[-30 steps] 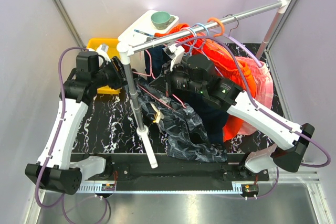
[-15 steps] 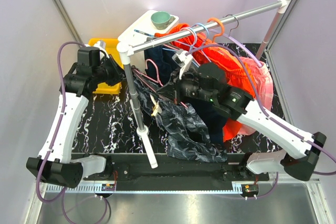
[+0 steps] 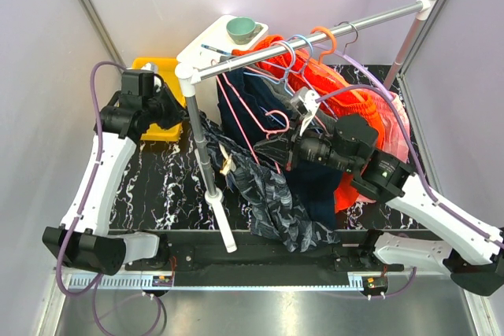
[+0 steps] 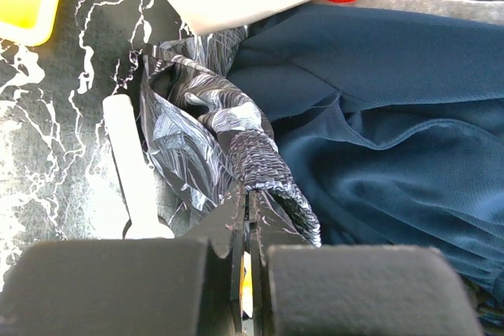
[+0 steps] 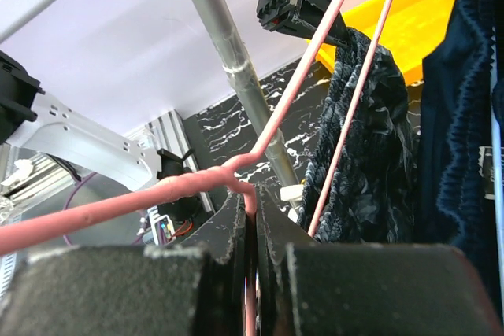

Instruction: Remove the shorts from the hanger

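Note:
The shorts [image 3: 272, 198], dark with pale leaf print, hang bunched beside the rack's pole and trail onto the table. My left gripper [image 3: 191, 116] is shut on their elastic waistband [image 4: 256, 151], pinched between the fingertips [image 4: 272, 210]. The pink wire hanger [image 3: 239, 120] slants from the rail toward my right gripper [image 3: 281, 151], which is shut on its neck below the bend [image 5: 236, 171]. In the right wrist view the hanger's two wires [image 5: 315, 60] run up alongside the shorts [image 5: 354, 147]. Whether any wire is still inside the fabric is hidden.
A metal rail [image 3: 315, 37] on a pole [image 3: 201, 143] carries a navy garment [image 3: 315, 182], an orange garment [image 3: 346, 100] and other hangers [image 3: 295, 45]. A yellow bin [image 3: 157, 68] and a white tray [image 3: 206, 46] with a green bowl [image 3: 241, 31] stand behind.
My left gripper has shut on the shorts' waistband. The right arm has drawn the pink hanger to the right, away from the shorts.

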{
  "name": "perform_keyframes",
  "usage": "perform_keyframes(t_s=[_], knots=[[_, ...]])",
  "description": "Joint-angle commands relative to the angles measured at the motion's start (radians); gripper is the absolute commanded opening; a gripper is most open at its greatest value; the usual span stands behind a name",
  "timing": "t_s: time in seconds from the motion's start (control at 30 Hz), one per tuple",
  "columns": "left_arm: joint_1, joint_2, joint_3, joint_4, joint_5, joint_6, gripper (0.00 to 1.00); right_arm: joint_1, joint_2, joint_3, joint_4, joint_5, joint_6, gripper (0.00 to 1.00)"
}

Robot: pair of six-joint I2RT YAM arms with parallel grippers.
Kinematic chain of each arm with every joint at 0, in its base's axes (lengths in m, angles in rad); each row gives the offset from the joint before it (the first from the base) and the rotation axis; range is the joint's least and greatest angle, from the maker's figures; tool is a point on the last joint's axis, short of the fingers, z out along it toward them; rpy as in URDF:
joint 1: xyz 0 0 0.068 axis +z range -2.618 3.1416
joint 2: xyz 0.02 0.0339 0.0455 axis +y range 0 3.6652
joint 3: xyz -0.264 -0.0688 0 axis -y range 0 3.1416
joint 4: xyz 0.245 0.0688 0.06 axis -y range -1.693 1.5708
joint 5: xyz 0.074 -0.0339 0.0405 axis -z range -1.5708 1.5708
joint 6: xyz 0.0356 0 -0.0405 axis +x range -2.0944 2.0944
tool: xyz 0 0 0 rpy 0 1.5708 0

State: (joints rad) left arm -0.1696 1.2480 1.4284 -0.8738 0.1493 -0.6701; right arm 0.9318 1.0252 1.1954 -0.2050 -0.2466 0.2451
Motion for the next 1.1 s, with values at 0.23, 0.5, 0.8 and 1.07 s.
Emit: perform_keyframes(t_s=[0.23,0.5,0.8,1.07], knots=[[-0.016,-0.048,-0.091,0.156,0.200,-0.078,0.00,0.009,0.173,0.099,0.188,0.073,-0.118,0.00],[-0.027,-0.127,-0.186,0.168,0.222,-0.118,0.00,0.007,0.305,0.179,0.319,0.132,-0.181,0.00],[-0.027,-0.116,-0.151,0.170,0.193,-0.108,0.00,0.007,0.194,0.141,0.138,0.129,-0.115,0.00],[-0.027,-0.105,-0.088,0.170,0.144,-0.103,0.00,0.007,0.202,0.337,-0.172,0.135,-0.004,0.00]])
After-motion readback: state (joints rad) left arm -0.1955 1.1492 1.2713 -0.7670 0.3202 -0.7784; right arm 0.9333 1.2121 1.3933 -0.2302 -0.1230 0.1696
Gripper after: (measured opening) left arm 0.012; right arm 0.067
